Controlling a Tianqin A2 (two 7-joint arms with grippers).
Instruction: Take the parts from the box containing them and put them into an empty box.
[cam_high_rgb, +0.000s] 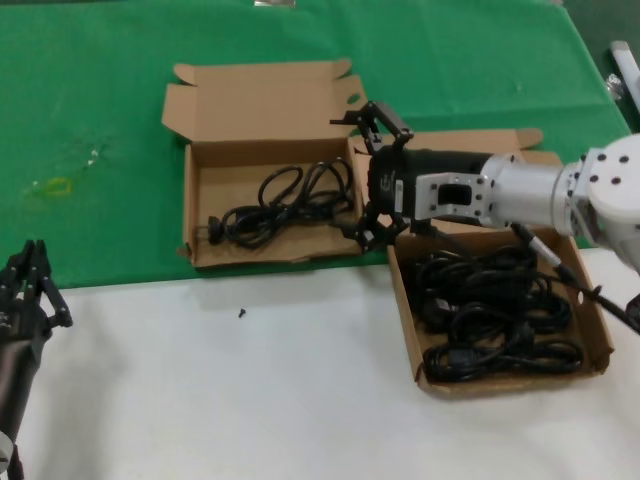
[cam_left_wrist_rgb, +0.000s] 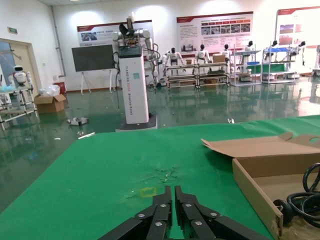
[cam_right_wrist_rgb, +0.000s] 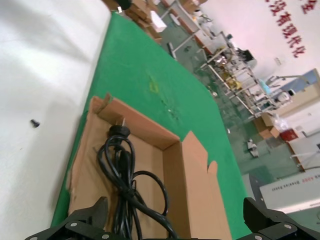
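Note:
The carton with the dented front corner (cam_high_rgb: 196, 197) lies open on the green cloth and holds one coiled black cord (cam_high_rgb: 283, 202). The other carton (cam_high_rgb: 404, 300), to its right, holds several coiled cords (cam_high_rgb: 497, 312). My right gripper (cam_high_rgb: 366, 174) hovers open and empty over the near right edge of the dented carton, between the two boxes. In the right wrist view its fingers (cam_right_wrist_rgb: 89, 216) spread wide above that carton (cam_right_wrist_rgb: 192, 185) and its cord (cam_right_wrist_rgb: 121, 167). My left gripper (cam_high_rgb: 32, 284) is shut and empty, parked at the front left; the left wrist view shows it (cam_left_wrist_rgb: 173, 194) beside the carton's wall (cam_left_wrist_rgb: 252, 187).
A green cloth (cam_high_rgb: 90, 90) covers the far part of the table and a white surface (cam_high_rgb: 250, 390) the near part. A small black screw (cam_high_rgb: 241, 313) lies on the white part. A yellow mark (cam_high_rgb: 55, 186) sits on the cloth at left.

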